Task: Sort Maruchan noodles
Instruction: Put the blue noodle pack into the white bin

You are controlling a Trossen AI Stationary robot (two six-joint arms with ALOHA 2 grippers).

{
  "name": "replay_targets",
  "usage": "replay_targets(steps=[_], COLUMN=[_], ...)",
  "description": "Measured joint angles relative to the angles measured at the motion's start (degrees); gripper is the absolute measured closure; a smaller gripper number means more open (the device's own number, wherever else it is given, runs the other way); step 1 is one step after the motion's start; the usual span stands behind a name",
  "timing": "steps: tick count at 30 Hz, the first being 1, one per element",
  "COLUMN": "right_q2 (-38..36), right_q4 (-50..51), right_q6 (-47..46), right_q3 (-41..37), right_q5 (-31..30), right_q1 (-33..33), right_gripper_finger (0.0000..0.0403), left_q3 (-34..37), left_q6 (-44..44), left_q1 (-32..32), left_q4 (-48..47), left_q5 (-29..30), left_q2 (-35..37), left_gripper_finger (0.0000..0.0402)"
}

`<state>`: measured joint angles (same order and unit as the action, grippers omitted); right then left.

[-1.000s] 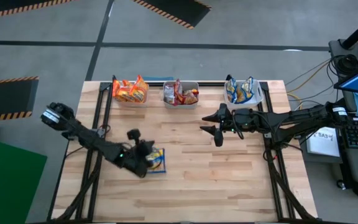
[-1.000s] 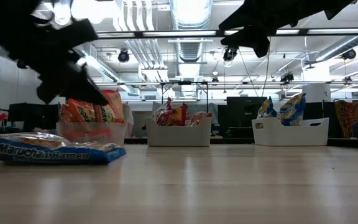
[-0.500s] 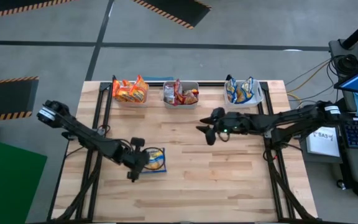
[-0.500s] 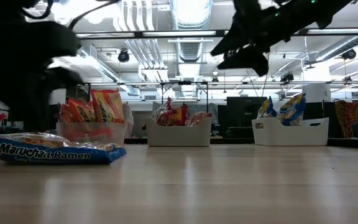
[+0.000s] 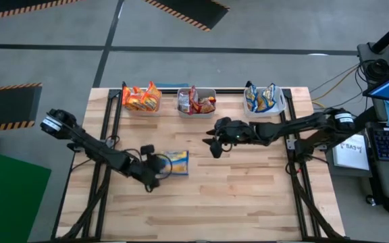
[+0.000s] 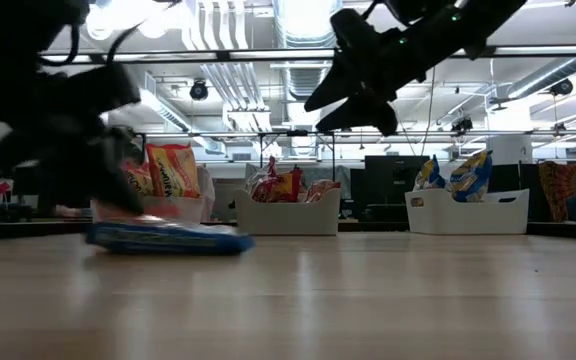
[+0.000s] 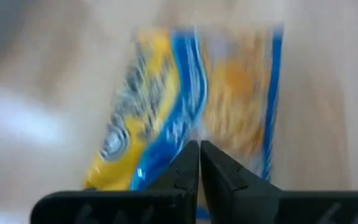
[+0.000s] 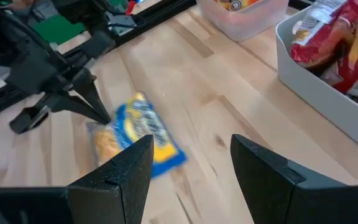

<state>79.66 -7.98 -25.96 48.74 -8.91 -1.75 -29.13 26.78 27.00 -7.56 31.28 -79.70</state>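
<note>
On the table: we see one blue packet (image 5: pixel 175 162) lying flat.
Left gripper (image 5: pixel 155 168): low, pinched tight, tips against the packet.
Right gripper (image 5: pixel 211 143): raised mid-table, fingers apart, holding nothing.

Worktop (image 5: pixel 248 196): near half and right side are bare wood, open for passage. Far edge is blocked by three bins in a row: orange-packet bin (image 5: pixel 141 101), red-packet bin (image 5: pixel 196 102), blue-packet bin (image 5: pixel 265 100), with narrow gaps between them. Left-centre is occupied: blue-and-yellow packet (image 5: pixel 176 162) lies flat there, left gripper (image 5: pixel 155 171) shut and right at its edge, arm stretching back to the left rim. Right gripper (image 5: pixel 213 144) hangs open above mid-worktop in front of the red-packet bin, its arm spanning in from the right side. Between the two grippers there's a clear strip of wood.
</note>
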Motion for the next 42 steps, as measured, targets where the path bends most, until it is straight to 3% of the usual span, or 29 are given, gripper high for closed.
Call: replay_targets(steps=[3,7,11,14,19,25,29,34,42], right_q2=[2.0,4.6,7.2,9.3,13.2,18.6,21.2,23.4,24.6], right_q4=[0.4,2.2,5.6,6.5,7.7,9.8,8.0,3.9,3.4], right_q6=[0.0,-1.6,-4.2,-5.0,-8.9,-13.0,-15.6,-16.1,-19.6], right_q3=[1.8,4.6,7.2,8.5,10.5,12.8,13.0,12.9,12.9], right_q5=[0.2,0.5,1.1,2.4,4.4,9.1,9.0,8.9,11.5], right_q1=[-0.4,-1.2,-2.1,-2.7,-3.4,-3.6,-3.5,-3.5,-3.6], right_gripper_finger=[0.02,0.02,0.02,0.02,0.02,0.02,0.02,0.02,0.0199], left_q3=[2.7,4.3,3.7,3.3,3.6,4.3,5.6,7.4,8.2], left_q6=[-1.5,-7.9,-12.7,-13.9,-12.5,-8.9,-7.8,-6.7,-5.1], left_q1=[-2.6,-4.9,-4.6,-4.4,-4.1,-3.9,-3.8,-3.8,-3.8], left_q4=[13.6,22.1,19.3,17.7,17.2,16.5,17.0,19.7,21.1], left_q5=[7.6,7.4,6.2,0.3,-8.9,-13.7,-13.7,-7.9,-6.3], left_q2=[0.0,0.4,0.9,0.8,0.2,0.1,-0.1,-0.5,-3.4], left_gripper_finger=[0.0401,0.0401,0.0401,0.0401,0.0401,0.0401,0.0401,0.0401,0.0401])
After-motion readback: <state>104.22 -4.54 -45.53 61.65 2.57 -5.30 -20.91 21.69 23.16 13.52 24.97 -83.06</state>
